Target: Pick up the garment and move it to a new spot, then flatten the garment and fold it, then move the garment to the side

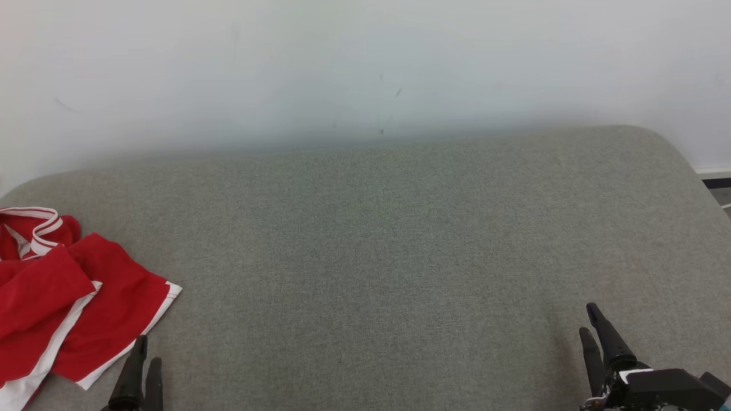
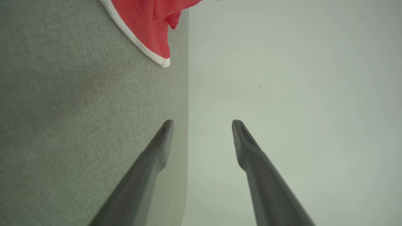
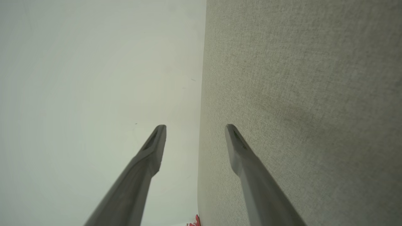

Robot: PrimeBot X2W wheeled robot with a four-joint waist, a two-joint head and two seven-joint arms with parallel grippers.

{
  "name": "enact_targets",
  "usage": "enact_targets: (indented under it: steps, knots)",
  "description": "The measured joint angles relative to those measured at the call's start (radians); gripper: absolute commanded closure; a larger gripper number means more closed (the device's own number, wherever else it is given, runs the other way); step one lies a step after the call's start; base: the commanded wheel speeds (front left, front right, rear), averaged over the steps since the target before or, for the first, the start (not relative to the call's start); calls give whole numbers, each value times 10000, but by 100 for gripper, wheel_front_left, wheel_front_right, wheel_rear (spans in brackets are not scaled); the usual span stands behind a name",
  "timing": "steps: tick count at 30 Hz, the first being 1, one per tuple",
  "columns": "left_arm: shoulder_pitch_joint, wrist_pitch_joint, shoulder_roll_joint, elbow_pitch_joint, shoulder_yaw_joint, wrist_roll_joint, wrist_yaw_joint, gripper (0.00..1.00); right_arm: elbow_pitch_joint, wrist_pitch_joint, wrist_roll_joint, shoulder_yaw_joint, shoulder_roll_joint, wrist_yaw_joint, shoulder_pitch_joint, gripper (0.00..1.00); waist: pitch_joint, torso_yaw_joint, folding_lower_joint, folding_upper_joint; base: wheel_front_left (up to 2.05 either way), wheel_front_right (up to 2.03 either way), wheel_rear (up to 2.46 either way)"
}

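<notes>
The garment (image 1: 63,291) is a red shirt with white trim, lying crumpled at the left edge of the grey fabric surface (image 1: 377,245). Its white-hemmed corner (image 2: 150,34) reaches into the top of the left wrist view, and a red sliver of it (image 3: 197,221) peeks in at the bottom of the right wrist view. My left gripper (image 1: 146,349) stands open at the lower left, just right of the shirt's hem, with nothing between its fingers. Far from the shirt, at the lower right, my right gripper (image 1: 588,319) is open and empty too.
A pale wall (image 1: 365,68) rises behind the surface's far edge. The surface's rounded right corner (image 1: 674,148) drops off toward a strip of floor (image 1: 721,191).
</notes>
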Motion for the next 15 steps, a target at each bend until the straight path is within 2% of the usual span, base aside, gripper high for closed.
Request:
enact_targets:
  steps: [15]
  knots:
    - [-11, -577, 25, -2, -359, 385, 4, 0, 21, -558, -583, 420, -23, -13, -140, 0, -145, -27, 0, 0, 0, 0, 0]
